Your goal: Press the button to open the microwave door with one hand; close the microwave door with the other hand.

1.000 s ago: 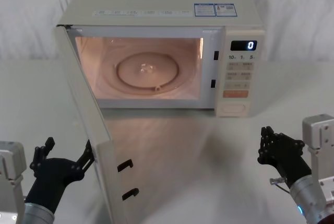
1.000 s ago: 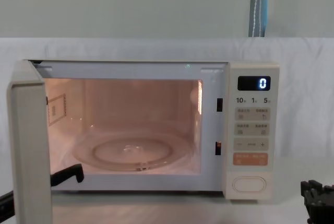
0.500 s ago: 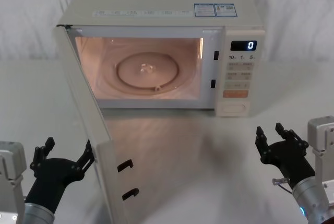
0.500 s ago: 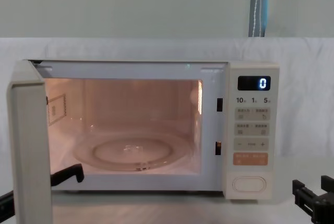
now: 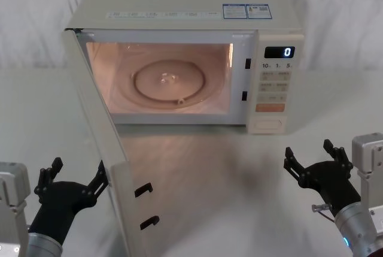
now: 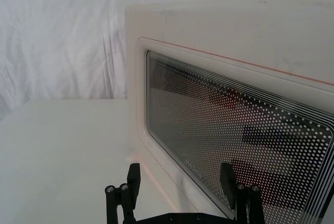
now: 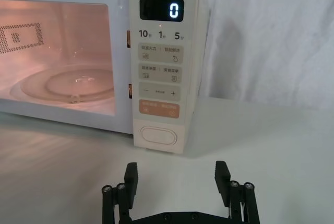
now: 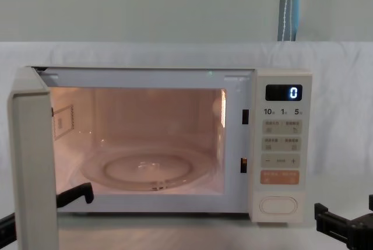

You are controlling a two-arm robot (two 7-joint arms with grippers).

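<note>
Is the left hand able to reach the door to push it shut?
Probably yes. The left gripper sits open right beside the outer face of the swung-open door, with nothing between them. In the left wrist view the door window is just ahead of its fingers.

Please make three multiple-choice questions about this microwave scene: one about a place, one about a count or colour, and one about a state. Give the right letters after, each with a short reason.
1. Where is the left gripper?
A. on top of the microwave
B. beside the outer face of the microwave door
C. inside the oven

2. What does the display show?
A. 5
B. 10
C. 0

3. What is the state of the microwave door?
A. swung wide open
B. fully shut
C. taken off

Answers:
1 B: the left wrist view shows the door's window just past its fingers.
2 C: a single 0 is lit.
3 A: the lit inside and the glass plate of the microwave are exposed.
</note>
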